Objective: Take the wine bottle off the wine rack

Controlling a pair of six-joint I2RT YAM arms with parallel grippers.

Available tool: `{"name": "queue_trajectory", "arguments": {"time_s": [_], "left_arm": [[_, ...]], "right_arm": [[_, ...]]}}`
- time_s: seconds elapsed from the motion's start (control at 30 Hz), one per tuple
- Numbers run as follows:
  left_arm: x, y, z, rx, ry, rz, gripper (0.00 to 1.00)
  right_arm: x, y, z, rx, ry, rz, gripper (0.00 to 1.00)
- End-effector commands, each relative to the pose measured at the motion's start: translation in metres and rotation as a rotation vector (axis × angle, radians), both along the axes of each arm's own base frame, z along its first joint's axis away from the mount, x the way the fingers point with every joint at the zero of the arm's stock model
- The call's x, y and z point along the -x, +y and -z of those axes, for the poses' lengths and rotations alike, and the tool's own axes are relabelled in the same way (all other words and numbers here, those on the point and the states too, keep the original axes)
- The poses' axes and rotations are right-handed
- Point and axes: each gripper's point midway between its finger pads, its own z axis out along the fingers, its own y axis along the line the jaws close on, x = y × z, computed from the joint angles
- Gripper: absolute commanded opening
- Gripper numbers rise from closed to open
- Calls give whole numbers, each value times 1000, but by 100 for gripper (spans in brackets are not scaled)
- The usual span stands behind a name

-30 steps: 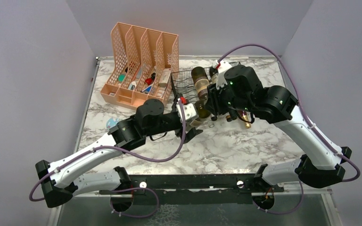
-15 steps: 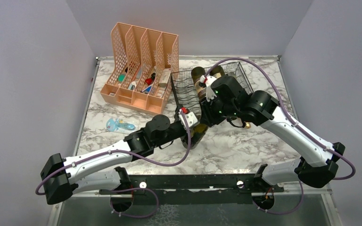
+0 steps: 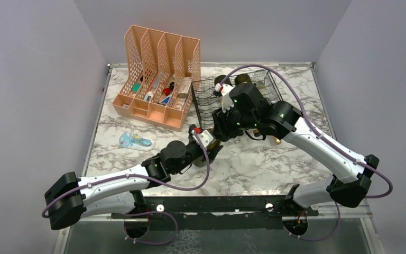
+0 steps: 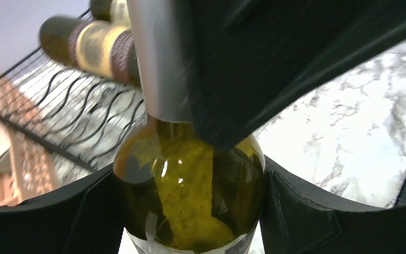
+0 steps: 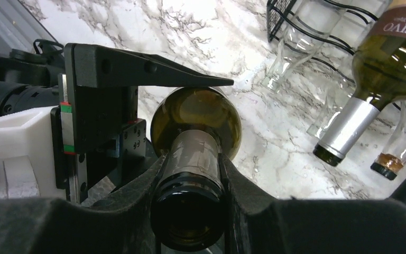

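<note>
A green wine bottle [image 4: 190,196] hangs above the marble table, in front of the black wire wine rack [image 3: 206,98]. My right gripper [image 5: 193,164] is shut on its foil-wrapped neck [image 5: 193,153]. The left gripper [image 4: 190,203] has both black fingers [image 4: 296,211] pressed against the sides of the bottle's body. In the top view the two grippers meet just in front of the rack, left gripper [image 3: 207,144] below right gripper [image 3: 223,129], and they hide most of the bottle. The rack's wavy wires [image 4: 84,121] show behind it.
Other bottles lie in the rack: a green one with a silver foil neck [image 5: 349,124], clear ones [image 5: 296,42] and one with a gold and brown neck [image 4: 92,45]. A peach file organiser [image 3: 158,74] stands left of the rack. A blue item [image 3: 135,141] lies on the table.
The right arm has swung left and towards the near edge, carrying the bottle by its neck. The left arm has drawn back with it, and its jaws have narrowed onto the bottle's body.
</note>
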Motion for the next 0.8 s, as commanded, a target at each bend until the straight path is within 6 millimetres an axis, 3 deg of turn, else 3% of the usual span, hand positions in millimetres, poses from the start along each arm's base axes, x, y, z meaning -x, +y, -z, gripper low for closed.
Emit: {"name": "queue_trajectory", "arguments": {"time_s": [0.0,0.1,0.17,0.27,0.4,0.5,0.77], "left_arm": [[-25,45,-14,110,-34,-260,51],[-34,74,-17,154,-58,-380,43],[-41,96,-21,213,-67,-458,40],[-52,129,-27,292,-82,-563,37],[-66,172,-32,369,-120,-707,37],[-75,191,-30,370,-154,-764,37],[-78,202,-2,376,-159,-793,39]], "right_arm": [[-7,18,-29,-122,-61,-1,64],[-21,10,-49,-155,-141,82,97],[-30,2,-66,-187,-200,139,100],[-51,-19,-69,-189,-258,236,100],[-82,-49,-31,-148,-220,342,100],[-101,-71,6,-86,-211,429,100],[-112,-78,76,35,-173,465,98]]}}
